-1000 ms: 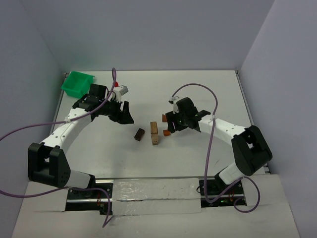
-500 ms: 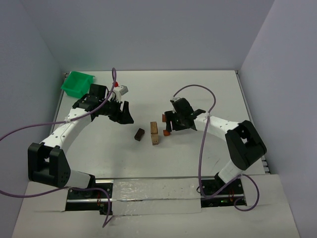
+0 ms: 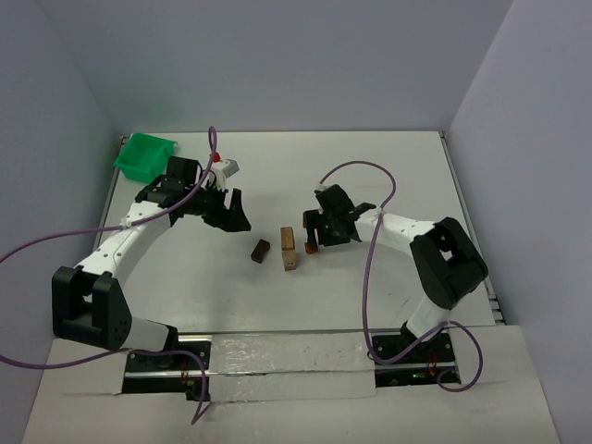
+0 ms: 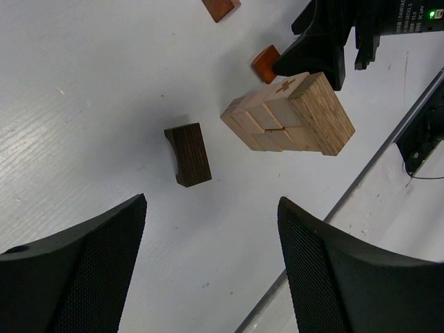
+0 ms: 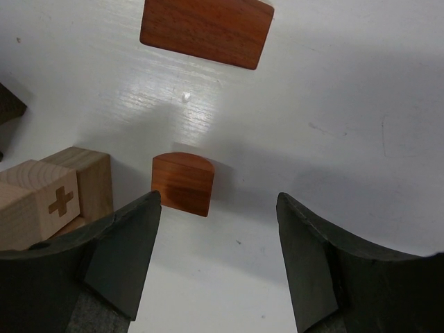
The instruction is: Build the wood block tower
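table carrying scattered blocks | tan tower sitting mid-table | my right jaws hovering wide apart over the small reddish block beside it | I'm aiming to centre it squarely, lowering without nudging the tower.

Desk inventory, counted.
- 1 tan cluster: several pieces pressed together. Seams show, but the exact number is not readable.
- 1 dark brown block, left of the cluster.
- 2 reddish-brown blocks: a small round-edged piece just right of the cluster, and a longer cuboid on its far side.
- 1 green bin, far left.
- 1 small white-and-red object, right of the bin.
- 2 arms: left arm, right arm.
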